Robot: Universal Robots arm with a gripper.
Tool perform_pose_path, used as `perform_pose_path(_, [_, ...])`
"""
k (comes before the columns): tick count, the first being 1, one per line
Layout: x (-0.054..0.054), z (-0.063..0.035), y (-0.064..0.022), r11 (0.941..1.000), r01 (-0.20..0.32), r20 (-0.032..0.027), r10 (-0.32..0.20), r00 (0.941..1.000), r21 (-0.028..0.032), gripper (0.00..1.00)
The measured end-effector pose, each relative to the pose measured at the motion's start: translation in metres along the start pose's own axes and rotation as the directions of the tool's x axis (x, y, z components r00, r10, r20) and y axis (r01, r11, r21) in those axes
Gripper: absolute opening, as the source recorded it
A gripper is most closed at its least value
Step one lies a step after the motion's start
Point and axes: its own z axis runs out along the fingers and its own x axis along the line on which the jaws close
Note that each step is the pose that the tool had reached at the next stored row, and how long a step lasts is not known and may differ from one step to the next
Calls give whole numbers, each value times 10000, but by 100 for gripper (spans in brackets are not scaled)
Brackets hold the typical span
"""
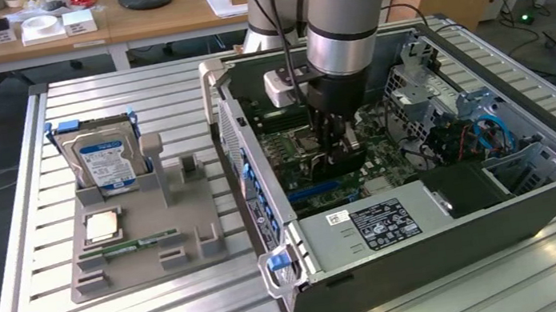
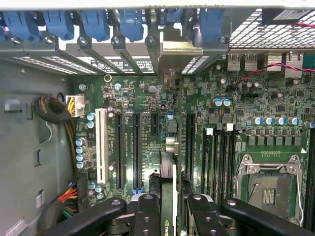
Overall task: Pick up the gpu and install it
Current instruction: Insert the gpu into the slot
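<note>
My gripper (image 1: 336,142) hangs inside the open computer case (image 1: 541,194), low over the green motherboard (image 2: 275,105). It is shut on the gpu (image 2: 167,187), a thin dark card seen edge-on between the two black fingers (image 2: 147,216). The card stands upright along a long black expansion slot (image 2: 189,142). Its pale metal bracket (image 2: 181,51) sits against the rear slot openings of the case. In the exterior view the gpu (image 1: 336,164) is a dark shape just under the gripper, partly hidden by the arm.
Blue retaining clips (image 2: 93,24) line the rear wall. Other black slots (image 2: 137,147), a white slot (image 2: 101,145) and the CPU socket (image 2: 268,187) flank the card. A cable bundle (image 2: 51,109) lies nearby. Beside the case, a grey fixture (image 1: 193,248) holds a hard drive (image 1: 106,158) and memory stick (image 1: 139,243).
</note>
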Motion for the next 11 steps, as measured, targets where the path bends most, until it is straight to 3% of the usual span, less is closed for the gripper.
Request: perform_pose_path(11, [0,0,20,10000,-2,0,2,10000,0,26])
